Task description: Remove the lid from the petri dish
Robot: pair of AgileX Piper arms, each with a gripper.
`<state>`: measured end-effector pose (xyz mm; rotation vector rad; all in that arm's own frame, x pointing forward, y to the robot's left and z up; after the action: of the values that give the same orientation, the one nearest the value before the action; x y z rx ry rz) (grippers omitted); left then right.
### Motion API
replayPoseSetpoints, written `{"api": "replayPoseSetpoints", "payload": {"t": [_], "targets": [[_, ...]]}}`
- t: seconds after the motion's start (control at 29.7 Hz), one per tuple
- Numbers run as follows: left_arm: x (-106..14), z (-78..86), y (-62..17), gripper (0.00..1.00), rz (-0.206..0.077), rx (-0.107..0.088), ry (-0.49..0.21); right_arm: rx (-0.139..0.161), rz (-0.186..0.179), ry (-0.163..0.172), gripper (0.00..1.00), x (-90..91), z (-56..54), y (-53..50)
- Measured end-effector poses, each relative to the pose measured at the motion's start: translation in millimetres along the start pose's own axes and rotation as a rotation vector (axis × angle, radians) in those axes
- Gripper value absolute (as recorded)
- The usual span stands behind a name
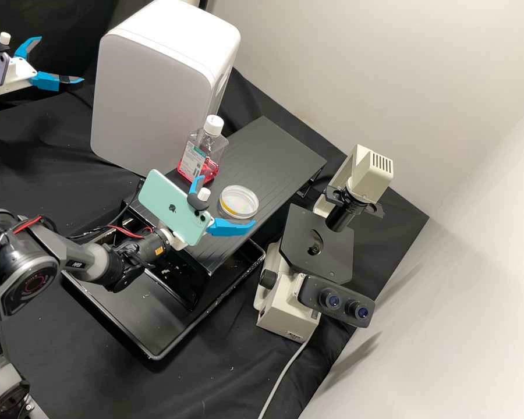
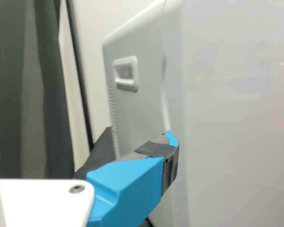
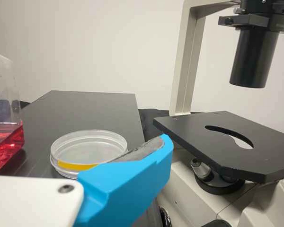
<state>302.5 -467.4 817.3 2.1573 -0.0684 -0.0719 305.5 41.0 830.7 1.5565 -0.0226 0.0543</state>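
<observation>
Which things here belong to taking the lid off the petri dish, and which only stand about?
For the job: petri dish; lid; right gripper.

Only standing about: flask with red liquid; microscope; white box; black platform.

1. Our right arm [image 1: 93,256] lies low at the near left, its forearm roughly level and pointing towards the middle.
2. Our right gripper [image 1: 227,201] holds its two blue fingers [image 3: 128,184] spread wide apart.
3. Our left gripper [image 1: 61,58] sits raised at the far left corner, its blue fingers [image 2: 132,189] likewise parted wide.
</observation>
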Motion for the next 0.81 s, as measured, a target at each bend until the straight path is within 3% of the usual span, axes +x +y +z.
{"api": "replayPoseSetpoints", "payload": {"t": [0.2,0.4,0.51,0.67,0.81], "targets": [[-13.0,25.7,-0.4,1.00,-0.001,-0.018,-0.115,0.000,0.000,0.000,1.00,0.0,0.0,0.0],[-19.3,41.7,-2.6,1.00,0.049,0.014,-0.242,0.000,0.000,0.000,1.00,0.0,0.0,0.0],[-18.7,44.9,-7.8,1.00,0.059,0.026,-0.287,0.000,0.000,0.000,1.00,0.0,0.0,0.0],[-16.7,47.4,-18.2,1.00,0.033,0.037,-0.325,0.000,0.000,0.000,1.00,0.0,0.0,0.0],[-15.9,52.5,-26.7,1.00,0.004,0.027,-0.344,0.000,0.000,0.000,1.00,0.0,0.0,0.0]]}}
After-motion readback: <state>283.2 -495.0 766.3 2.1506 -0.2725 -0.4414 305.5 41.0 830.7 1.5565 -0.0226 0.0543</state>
